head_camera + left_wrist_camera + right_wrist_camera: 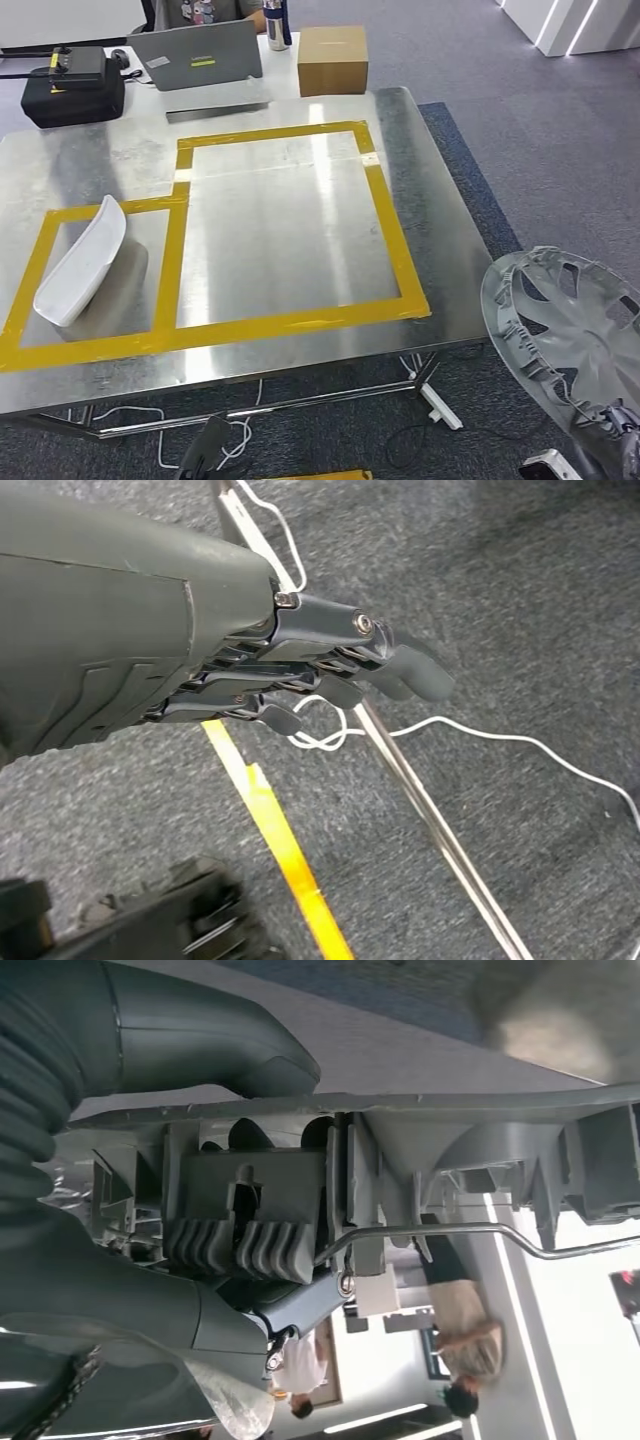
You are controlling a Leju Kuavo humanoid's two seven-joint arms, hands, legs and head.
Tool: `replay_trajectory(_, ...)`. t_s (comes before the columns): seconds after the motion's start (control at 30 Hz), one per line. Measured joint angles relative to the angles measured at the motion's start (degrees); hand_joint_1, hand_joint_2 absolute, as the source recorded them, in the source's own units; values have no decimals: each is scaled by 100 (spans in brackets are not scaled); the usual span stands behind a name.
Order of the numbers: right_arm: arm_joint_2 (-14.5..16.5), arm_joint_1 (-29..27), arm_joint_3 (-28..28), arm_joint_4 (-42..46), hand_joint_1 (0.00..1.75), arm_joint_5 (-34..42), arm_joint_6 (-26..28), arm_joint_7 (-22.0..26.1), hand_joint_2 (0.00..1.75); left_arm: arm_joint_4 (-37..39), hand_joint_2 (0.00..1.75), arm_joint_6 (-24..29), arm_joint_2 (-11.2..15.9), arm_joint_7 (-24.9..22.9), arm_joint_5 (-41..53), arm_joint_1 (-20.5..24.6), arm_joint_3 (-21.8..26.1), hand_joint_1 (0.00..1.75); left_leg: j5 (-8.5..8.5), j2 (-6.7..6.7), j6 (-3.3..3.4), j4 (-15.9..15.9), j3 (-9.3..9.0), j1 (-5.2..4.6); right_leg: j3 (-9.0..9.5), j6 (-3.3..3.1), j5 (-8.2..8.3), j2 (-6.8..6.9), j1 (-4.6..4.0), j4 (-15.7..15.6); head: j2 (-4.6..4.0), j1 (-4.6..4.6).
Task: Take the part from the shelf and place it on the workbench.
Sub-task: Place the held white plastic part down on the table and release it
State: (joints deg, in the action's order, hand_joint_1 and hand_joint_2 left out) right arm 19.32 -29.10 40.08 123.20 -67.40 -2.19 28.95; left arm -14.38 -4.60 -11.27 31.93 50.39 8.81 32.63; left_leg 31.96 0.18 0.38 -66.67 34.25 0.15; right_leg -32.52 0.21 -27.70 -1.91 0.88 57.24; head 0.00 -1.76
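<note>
A grey wheel cover [562, 320] hangs off the workbench's near right corner, with my right hand [615, 425] gripping its lower rim. In the right wrist view the thumb [211, 1045] lies over the cover's ribbed back [468, 1140] and the fingers [302, 1305] come up from the other side. The steel workbench [287, 230] carries yellow tape rectangles [392, 225]. A white curved part [79, 265] lies in the small left rectangle. My left hand [204, 450] hangs below the bench's front edge; its fingers [324, 670] are loosely bent and hold nothing.
A laptop [200, 55], a cardboard box [332, 60], a black case [72, 90] and a bottle [275, 25] stand along the far side, where a person [204, 10] sits. White cables [490, 735], a metal table bar [430, 810] and yellow floor tape [279, 840] lie under the bench.
</note>
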Motion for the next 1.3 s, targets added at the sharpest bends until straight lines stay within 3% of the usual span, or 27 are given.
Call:
replay_trajectory(0.07, -42, 159, 13, -187, 175, -425, -116, -128, 175, 0, 175, -28, 1, -48, 60, 34, -21, 0, -307, -47, 86, 697, -279, -25, -4, 24, 6, -35, -20, 14, 0, -1)
replay_trajectory(0.1, -132, 254, -69, -337, 175, -739, -156, -309, 175, 0, 175, -57, -6, -103, 111, 55, -49, 0, -358, -67, 81, 889, -337, -27, -23, 34, 6, -46, -28, 25, 0, -4)
replay_trajectory(0.13, -301, 373, -256, -555, 175, -1041, -155, -652, 175, 0, 175, -91, -15, -175, 167, 80, -88, 0, -348, -73, 43, 955, -342, -25, -44, 38, 15, -54, -36, 34, 0, -3)
replay_trajectory(0.2, -867, 653, -1029, -1091, 175, -1187, 29, -1922, 175, 0, 175, -137, -55, -299, 232, 145, -184, 0, -368, -71, -19, 993, -330, -28, -69, 33, 36, -60, -23, 26, 0, -7)
replay_trajectory(0.27, -1511, 859, -2057, -1508, 175, -778, 296, -3196, 175, 0, 175, -150, -85, -345, 239, 216, -256, 0, -386, -69, 10, 989, -330, -48, -66, 57, 69, -58, -5, -7, 0, -12)
replay_trajectory(0.33, -2026, 923, -2906, -1693, 175, -442, 493, -3692, 175, 0, 175, -155, -94, -352, 233, 247, -298, 0, -400, -73, 37, 987, -328, -59, -61, 95, 96, -49, 5, -36, 0, -12)
replay_trajectory(0.43, -2559, 930, -3644, -1789, 175, -274, 647, -3823, 175, 0, 175, -157, -89, -354, 221, 246, -334, 0, -408, -76, 58, 985, -324, -70, -60, 122, 111, -45, 17, -45, 0, -6)
replay_trajectory(0.6, -3118, 920, -4189, -1841, 175, -212, 766, -3918, 175, 0, 175, -156, -84, -355, 174, 250, -390, 0, -402, -73, 68, 982, -325, -73, -60, 129, 114, -55, 19, -47, 0, -6)
replay_trajectory(0.9, -3533, 911, -4675, -1762, 175, -497, 950, -4180, 175, 0, 175, -136, -101, -383, 163, 251, -414, 0, -408, -73, 67, 982, -326, -58, -62, 128, 115, -55, 3, -44, 0, -4)
replay_trajectory(1.3, -3811, 951, -5110, -1515, 175, -706, 981, -4221, 175, 0, 175, -129, -117, -400, 158, 254, -434, 0, -411, -73, 62, 982, -325, -48, -65, 127, 115, -54, -5, -42, 0, -4)
